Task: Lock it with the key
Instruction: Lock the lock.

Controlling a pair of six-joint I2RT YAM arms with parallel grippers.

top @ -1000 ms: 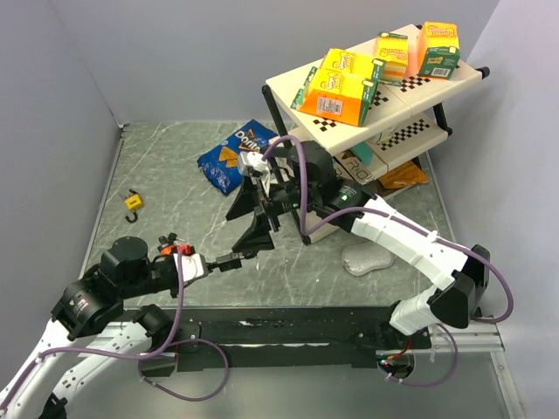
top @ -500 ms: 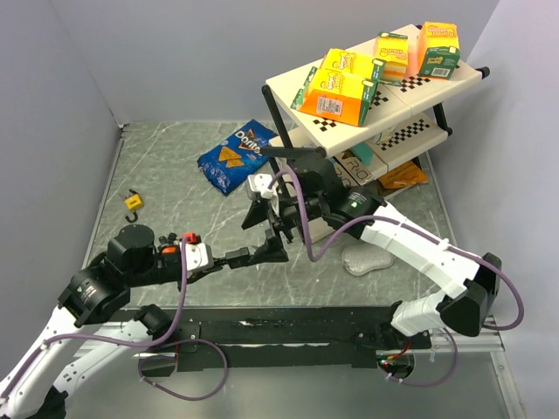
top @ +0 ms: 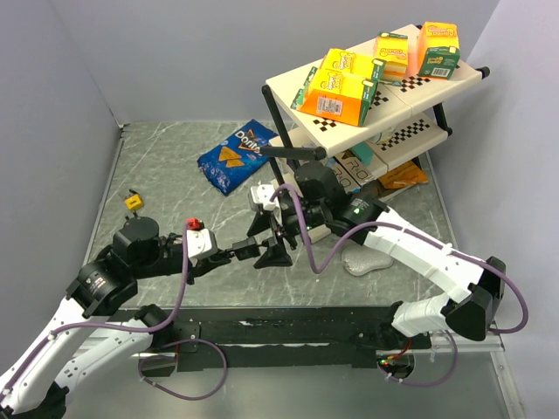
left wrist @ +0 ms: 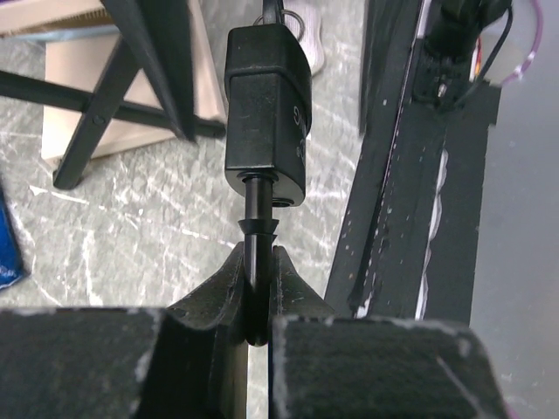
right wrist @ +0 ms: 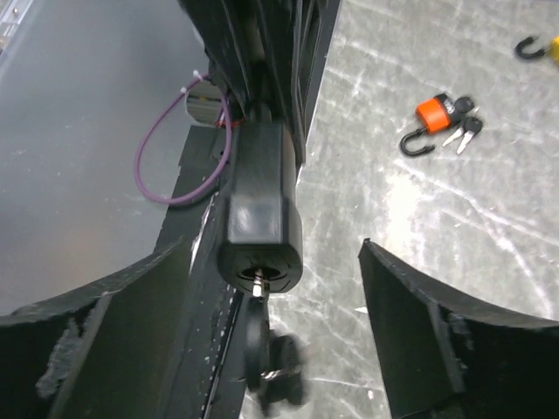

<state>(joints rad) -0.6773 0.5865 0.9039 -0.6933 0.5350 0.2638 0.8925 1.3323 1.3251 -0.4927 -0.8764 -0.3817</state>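
A black padlock [left wrist: 265, 113] hangs in the air, held by its shackle leg [left wrist: 252, 236]; my left gripper [left wrist: 256, 262] is shut on that leg. In the right wrist view the padlock [right wrist: 260, 205] shows its keyhole end, with a key [right wrist: 259, 336] stuck in it and a second, blurred key dangling from the ring. My right gripper [right wrist: 271, 332] is open, one finger [right wrist: 105, 340] left of the key and the other [right wrist: 428, 323] right of it, neither touching. In the top view both grippers meet at the padlock [top: 261, 246] near the table's front middle.
An orange padlock with keys [right wrist: 432, 113] and a yellow padlock [top: 133, 201] lie on the table. A Doritos bag [top: 231, 155] lies at the back. The shelf rack [top: 454, 80] with boxes stands back right, and a white object [top: 367, 259] lies below it.
My left arm carried the padlock right and forward. My right gripper came down from near the Doritos bag to straddle the key end, and its jaws narrowed a little.
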